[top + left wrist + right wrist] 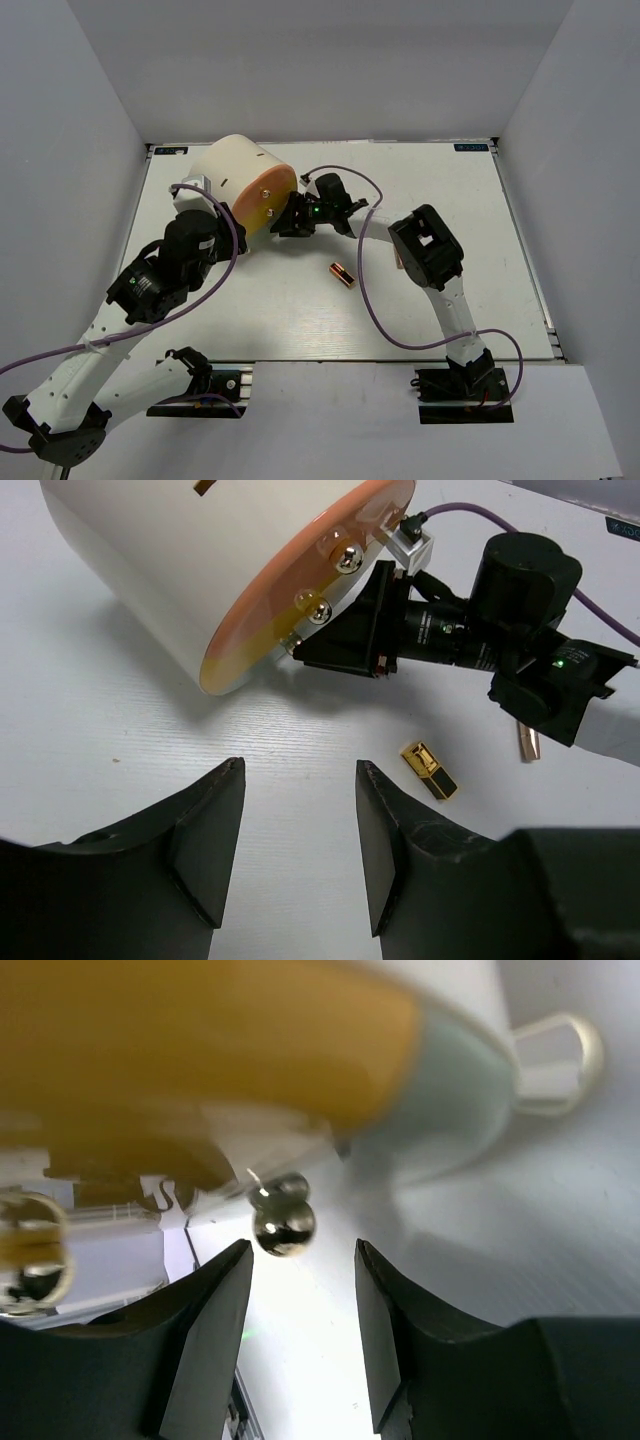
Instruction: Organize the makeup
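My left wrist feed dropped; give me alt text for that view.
The right gripper is at the orange front of a cream cylinder lying on its side. A gold-and-black lipstick lies on the white table beyond the open left gripper.

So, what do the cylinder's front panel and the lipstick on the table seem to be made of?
The front panel: probably glossy translucent orange plastic; light glows through its rim. The lipstick: black and shiny gold casing, metal or metallised plastic, I cannot tell which; it gives bright mirror-like glints.
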You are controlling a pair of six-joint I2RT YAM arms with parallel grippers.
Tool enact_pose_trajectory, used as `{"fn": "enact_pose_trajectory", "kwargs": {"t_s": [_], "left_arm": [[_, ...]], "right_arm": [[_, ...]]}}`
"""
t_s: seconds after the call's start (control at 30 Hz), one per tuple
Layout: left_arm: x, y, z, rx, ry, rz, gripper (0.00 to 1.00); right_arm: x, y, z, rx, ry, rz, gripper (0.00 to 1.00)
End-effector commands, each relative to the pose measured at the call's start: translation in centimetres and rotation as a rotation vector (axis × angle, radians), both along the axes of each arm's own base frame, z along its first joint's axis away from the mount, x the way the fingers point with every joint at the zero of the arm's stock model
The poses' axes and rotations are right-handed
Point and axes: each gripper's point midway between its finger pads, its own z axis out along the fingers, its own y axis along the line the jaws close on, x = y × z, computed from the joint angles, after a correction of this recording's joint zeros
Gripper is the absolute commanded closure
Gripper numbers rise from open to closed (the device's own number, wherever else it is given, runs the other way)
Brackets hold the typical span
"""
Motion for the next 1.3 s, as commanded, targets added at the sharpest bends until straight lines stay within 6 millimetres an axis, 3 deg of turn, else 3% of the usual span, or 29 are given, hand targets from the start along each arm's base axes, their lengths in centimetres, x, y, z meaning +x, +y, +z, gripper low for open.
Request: {"fn": "enact_pose_trajectory", "kwargs": {"t_s": [0.0, 0.73, 0.9, 1.03, 1.2, 1.23, 1.27], "left_arm": [[-0.1, 0.6, 0.7, -0.004, -0.02, 0.02, 0.41], [-0.3, 0.1, 0.7, -0.021, -0.009, -0.003, 0.41], [-0.2, -0.3, 0.7, -0.035, -0.008, -0.012, 0.41], [0.0, -0.4, 0.7, -0.038, -0.016, -0.013, 0.41], [0.3, -1.0, 0.2, -0.057, -0.021, -0.026, 0.42], [0.4, -1.3, -0.1, -0.062, -0.022, -0.03, 0.42], [0.3, -1.6, -0.2, -0.07, -0.022, -0.041, 0.42]], "right_arm": [[0.4, 0.3, 3.1, 0.053, -0.047, -0.027, 0.49], [0.7, 2.0, 3.7, 0.106, -0.061, -0.046, 0.52], [0.5, 2.1, 3.7, 0.114, -0.075, -0.038, 0.75], [-0.3, 0.7, 3.8, 0.111, -0.077, -0.037, 0.88], [-1.0, -2.2, 4.5, 0.112, -0.1, -0.044, 0.89], [-1.0, -2.9, 5.7, 0.121, -0.122, -0.047, 0.89], [-2.0, -3.5, 4.9, 0.106, -0.105, -0.037, 0.88]]}}
